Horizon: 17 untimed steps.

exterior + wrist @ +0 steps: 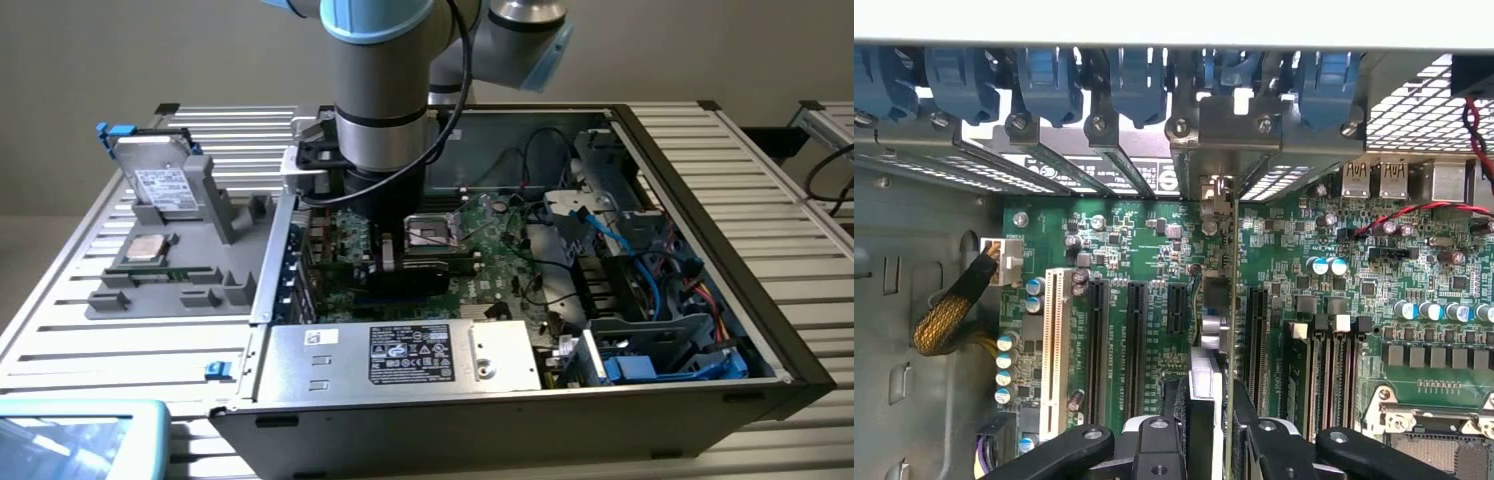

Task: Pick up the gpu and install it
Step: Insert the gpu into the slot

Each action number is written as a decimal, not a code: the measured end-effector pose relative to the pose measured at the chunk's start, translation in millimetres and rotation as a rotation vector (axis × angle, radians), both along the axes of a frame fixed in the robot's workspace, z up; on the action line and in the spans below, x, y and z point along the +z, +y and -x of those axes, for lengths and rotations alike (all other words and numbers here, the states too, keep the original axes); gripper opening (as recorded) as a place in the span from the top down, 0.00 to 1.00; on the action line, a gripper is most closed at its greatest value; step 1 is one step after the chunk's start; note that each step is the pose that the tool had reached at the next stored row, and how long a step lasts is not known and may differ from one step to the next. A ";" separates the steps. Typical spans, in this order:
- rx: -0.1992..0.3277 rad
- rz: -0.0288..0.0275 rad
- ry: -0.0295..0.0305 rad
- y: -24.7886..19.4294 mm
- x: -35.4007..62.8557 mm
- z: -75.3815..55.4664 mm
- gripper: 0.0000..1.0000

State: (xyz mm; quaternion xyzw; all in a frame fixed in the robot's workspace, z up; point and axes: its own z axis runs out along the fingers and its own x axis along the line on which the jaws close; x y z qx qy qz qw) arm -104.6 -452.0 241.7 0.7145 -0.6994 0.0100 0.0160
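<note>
card: the gpu [1216, 330] stands on edge between the gripper's fingers, seen edge-on in the wrist view as a thin strip running up toward the metal bracket at the case's rear wall; in the exterior view it shows as a dark slab [407, 272] under the gripper, low over the green motherboard [501, 245], toward the case's side that lies at the exterior view's left
hand: the gripper [1209, 440] sits part-way closed, its two black fingers [1164, 440] pressed on the card's two flat faces; it has hold of the gpu and nothing else
handling: I judge the card light and stiff, yet fragile; a thin circuit board with small parts and a contact edge; it will not bend to forgive a skewed push; the faces are fairly smooth, so a tilt could let it slip
where to hold: the bare flat faces near the top edge, as now; away from the contact edge and the bracket end, which must stay free
seating: the card lines up along a long slot; whether its lower edge already touches the slot I cannot tell
count, cards: one gpu
count, slots: three long black ones [1098, 345] and a short black one plus a white one [1057, 350] near the card
count, case: one open computer case [747, 300]
count, tray: one grey tray [200, 290] beside the case, bearing one silver drive [163, 185] and one chip [144, 249]
count, arm: one
</note>
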 end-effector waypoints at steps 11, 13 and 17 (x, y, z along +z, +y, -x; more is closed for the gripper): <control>0.000 0.0001 0.0000 0.0 -0.8 0.2 0.72; 0.000 0.0001 0.0000 0.0 -1.2 0.3 0.72; 0.000 0.0002 0.0000 0.0 -1.8 0.2 0.72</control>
